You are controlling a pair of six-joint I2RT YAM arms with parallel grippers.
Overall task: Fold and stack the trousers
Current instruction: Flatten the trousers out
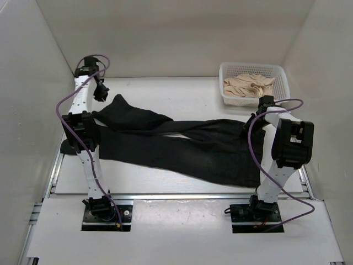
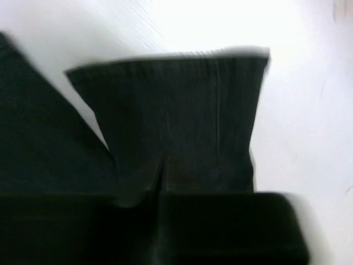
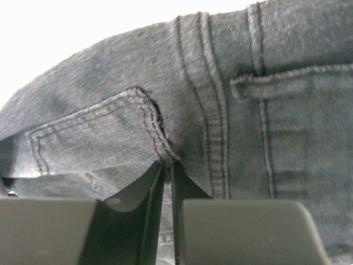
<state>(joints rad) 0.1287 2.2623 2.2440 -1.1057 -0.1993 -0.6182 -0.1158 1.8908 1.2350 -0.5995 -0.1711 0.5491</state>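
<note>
Both legs of the trousers (image 1: 182,146) span the worktop (image 1: 165,91) left to right; right gripper (image 3: 165,171) pinches the seat (image 3: 220,110); left gripper (image 1: 101,94) (blurred, grip unclear) should carry its hem (image 2: 165,63) over squarely.

Top view: trousers (image 1: 182,149) waist end, centre right, partly behind R arm (image 1: 287,149); one leg's end, mid-left, partly behind L arm (image 1: 83,132). L gripper (image 1: 101,92), upper left, too small to read jaws. L wrist view: all blurred; L fingers (image 2: 220,232) a dark smear along bottom, merging w/ cloth. R wrist view: R fingers (image 3: 237,232) cut off by bottom edge; trousers run off left and right edges.
</note>
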